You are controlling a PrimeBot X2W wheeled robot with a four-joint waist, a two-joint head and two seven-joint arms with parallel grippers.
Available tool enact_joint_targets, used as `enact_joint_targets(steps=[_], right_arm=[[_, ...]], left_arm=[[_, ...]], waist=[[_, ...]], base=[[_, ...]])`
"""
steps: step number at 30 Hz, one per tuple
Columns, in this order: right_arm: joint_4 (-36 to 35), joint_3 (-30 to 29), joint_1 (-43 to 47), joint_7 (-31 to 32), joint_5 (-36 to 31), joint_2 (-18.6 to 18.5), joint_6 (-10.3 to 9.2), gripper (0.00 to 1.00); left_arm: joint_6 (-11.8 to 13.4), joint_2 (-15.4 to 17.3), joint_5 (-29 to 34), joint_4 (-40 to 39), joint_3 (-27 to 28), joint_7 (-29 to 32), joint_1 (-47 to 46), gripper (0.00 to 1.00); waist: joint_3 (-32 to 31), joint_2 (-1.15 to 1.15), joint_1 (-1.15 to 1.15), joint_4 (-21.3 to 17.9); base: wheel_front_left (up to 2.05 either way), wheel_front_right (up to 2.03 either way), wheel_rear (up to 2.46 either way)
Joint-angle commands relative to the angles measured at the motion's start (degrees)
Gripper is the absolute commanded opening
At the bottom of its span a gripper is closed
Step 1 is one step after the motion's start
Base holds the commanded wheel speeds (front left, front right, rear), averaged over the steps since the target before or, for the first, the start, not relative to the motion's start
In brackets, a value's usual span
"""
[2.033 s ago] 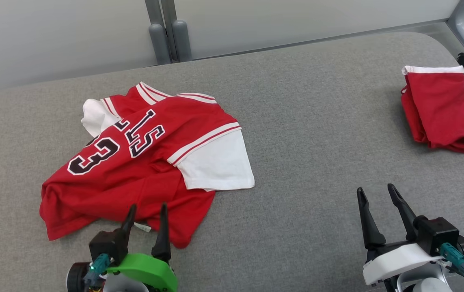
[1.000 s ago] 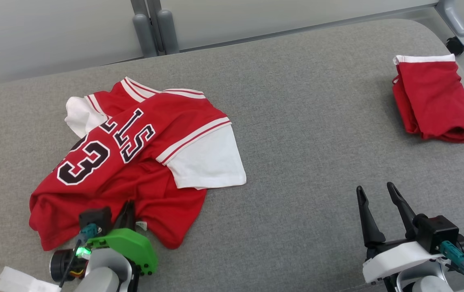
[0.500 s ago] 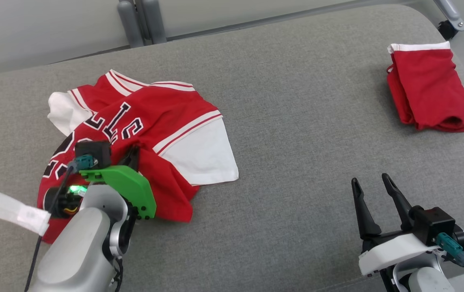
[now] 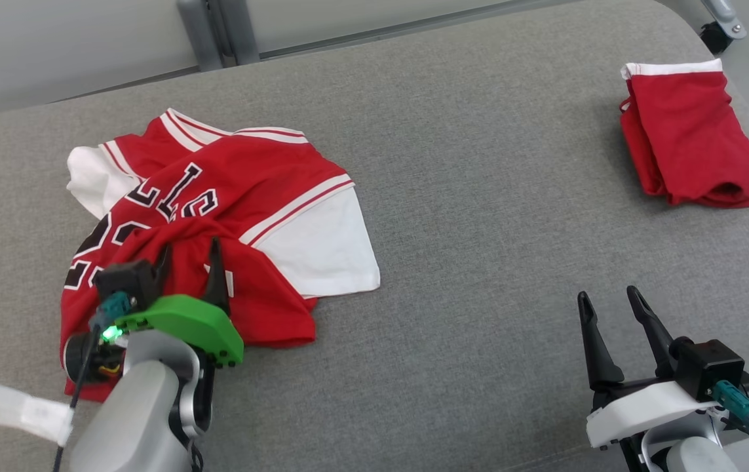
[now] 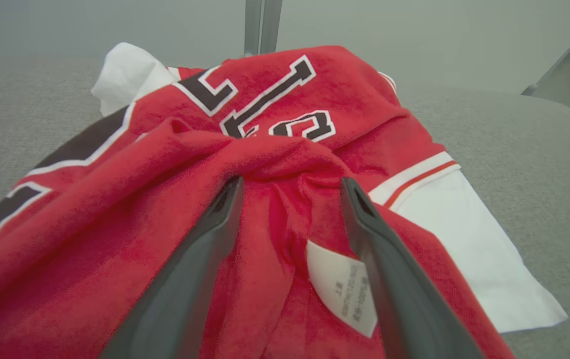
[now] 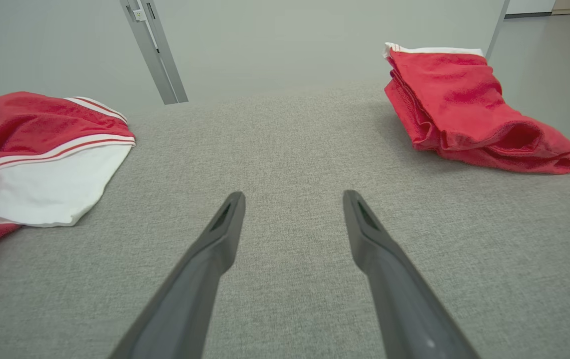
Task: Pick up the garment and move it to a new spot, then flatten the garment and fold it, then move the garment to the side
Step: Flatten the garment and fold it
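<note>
The garment (image 4: pixel 230 190) is a red jersey with white sleeves and black lettering, rumpled on the left of the grey cushioned surface (image 4: pixel 479 229). Its near hem is folded back over the number. My left gripper (image 4: pixel 191 248) stands open over that folded hem. In the left wrist view its fingers straddle a bunched red ridge of the garment (image 5: pixel 275 94) near a white label (image 5: pixel 344 291), and the left gripper (image 5: pixel 291 183) grips nothing. My right gripper (image 4: pixel 608 295) hovers open at the lower right above bare fabric. In its own view the right gripper (image 6: pixel 293 196) is empty, with the garment (image 6: pixel 40 119) at the left edge.
A second, folded red garment (image 4: pixel 695 137) lies at the far right edge of the surface, also seen as the folded red garment (image 6: pixel 464 99). Grey posts (image 4: pixel 217 33) stand behind the surface and a caster (image 4: pixel 718 33) at the top right. Bare grey fabric spans the middle.
My left gripper, shut on the near hem, carried it up and over the jersey, then opened and let go. The head camera shifted. The right arm stayed put.
</note>
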Motion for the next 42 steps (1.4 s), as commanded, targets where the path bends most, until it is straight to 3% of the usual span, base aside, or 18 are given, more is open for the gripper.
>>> enact_joint_targets(steps=[1, 6, 10, 23, 30, 31, 32, 34, 35, 38, 42], right_arm=[[-0.23, -0.11, 0.74, 0.00, -0.11, 0.08, -0.07, 1.00], [-0.80, -0.18, 0.91, 0.00, -0.33, 0.04, -0.07, 1.00], [-1.00, 0.16, 0.65, 0.00, -0.36, -0.53, -0.07, 1.00], [-0.70, 0.58, 0.41, 0.00, -0.03, -1.05, -0.07, 1.00], [-0.45, 1.14, -0.34, 0.00, -0.07, -0.74, -0.07, 1.00], [-0.40, 1.19, -0.32, 0.00, -0.08, -0.73, -0.07, 1.00], [-0.38, 1.28, -0.31, 0.00, -0.06, -0.71, -0.07, 1.00], [-0.34, 1.43, -0.28, 0.00, 0.01, -0.71, -0.07, 1.00], [-0.33, 1.41, -0.27, 0.00, 0.07, -0.71, -0.07, 1.00], [-0.31, 1.29, -0.22, 0.00, 0.15, -0.65, -0.07, 1.00], [-0.34, 1.07, -0.14, 0.00, 0.19, -0.62, -0.07, 1.00]], left_arm=[[1.07, 0.12, -0.17, -2.18, 0.52, -1.18, 2.60, 1.00], [4.44, 0.16, -0.53, -12.11, 0.06, -1.49, 12.09, 1.00], [5.64, -0.08, -1.00, -15.55, -1.36, 0.51, 15.79, 1.00], [7.90, 0.98, 0.92, -16.93, -3.08, 2.85, 14.92, 1.00], [7.74, 1.37, 0.69, -15.11, -2.14, 1.65, 13.61, 1.00], [7.45, 1.66, 0.84, -14.53, -2.31, 1.72, 13.50, 0.78], [7.36, 1.74, 0.86, -14.15, -2.34, 1.76, 13.34, 0.44], [7.20, 1.81, 0.96, -13.30, -2.62, 2.20, 12.92, 0.15], [7.16, 1.80, 0.82, -13.08, -2.62, 2.19, 12.82, 0.07], [6.93, 1.88, 0.50, -12.66, -2.62, 2.06, 12.94, 0.12], [6.44, 1.87, 0.31, -12.19, -3.00, 2.27, 12.70, 0.00]], waist=[[-0.82, 0.00, 0.00, 1.14], [-0.90, 0.00, 0.00, 2.79], [-0.23, 0.00, 0.00, 3.54], [0.95, 0.00, 0.00, 2.40], [0.93, 0.00, 0.00, 2.12], [0.84, 0.00, 0.00, 2.09], [0.82, 0.00, 0.00, 2.06], [0.73, 0.00, 0.00, 2.00], [0.70, 0.00, 0.00, 1.97], [0.59, 0.00, 0.00, 1.94], [0.48, 0.00, 0.00, 2.06]], base=[[0.00, 0.00, 0.00], [0.00, 0.00, 0.00], [0.00, 0.00, 0.00], [0.00, 0.00, 0.00], [0.00, 0.00, 0.00], [0.00, 0.00, 0.00], [0.00, 0.00, 0.00], [0.00, 0.00, 0.00], [0.00, 0.00, 0.00], [0.00, 0.00, 0.00], [0.00, 0.00, 0.00]])
